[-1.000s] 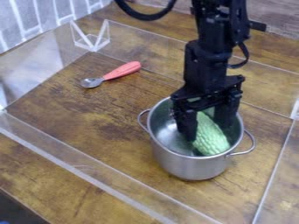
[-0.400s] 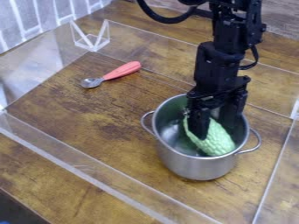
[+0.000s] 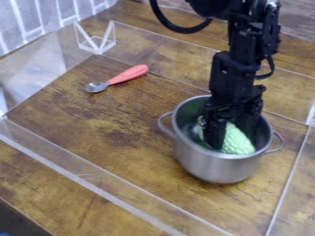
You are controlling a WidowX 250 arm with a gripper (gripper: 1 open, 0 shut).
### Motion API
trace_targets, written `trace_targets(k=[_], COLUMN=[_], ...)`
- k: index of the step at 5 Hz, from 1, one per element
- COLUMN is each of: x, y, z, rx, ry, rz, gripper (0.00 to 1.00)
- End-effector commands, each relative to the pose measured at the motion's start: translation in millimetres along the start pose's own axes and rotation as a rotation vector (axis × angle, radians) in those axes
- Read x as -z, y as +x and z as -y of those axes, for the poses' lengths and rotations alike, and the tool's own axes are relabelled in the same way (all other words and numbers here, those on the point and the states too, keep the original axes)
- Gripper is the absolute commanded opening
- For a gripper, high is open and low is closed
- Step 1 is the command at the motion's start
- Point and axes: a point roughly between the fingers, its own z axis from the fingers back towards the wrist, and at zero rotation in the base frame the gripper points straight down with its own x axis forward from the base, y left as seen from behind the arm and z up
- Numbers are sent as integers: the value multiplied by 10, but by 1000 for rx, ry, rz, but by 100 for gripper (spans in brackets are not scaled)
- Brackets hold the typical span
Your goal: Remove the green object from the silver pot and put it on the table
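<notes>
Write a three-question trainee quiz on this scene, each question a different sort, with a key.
1. True or false: the green object lies on the table.
2. Which item lies on the table to the left of the silver pot? A) spoon with a red handle B) fork C) knife
3. Fill in: the hand reaches down into the pot with its jaws ____.

Key: 1. False, it is inside the silver pot. 2. A. 3. open, one on either side of the green object.

Clear acrylic walls [image 3: 50,55], tiled backdrop [image 3: 37,14]
</notes>
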Motion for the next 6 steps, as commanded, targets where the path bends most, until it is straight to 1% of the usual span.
trace_targets(k=[1,2,3,4,5,6], x=[-167,-305,-435,-526,-571,-684], y=[-83,-156,-222,-269,-287,-174], z=[56,4,-49,-61,-69,-95], rx=[-21,-53,-88,-72,-56,-85], ry=[-36,-33,-34,-32,-29,-29], rz=[21,18,8,-10,-17,-25], gripper=[0,0,0,0,0,0])
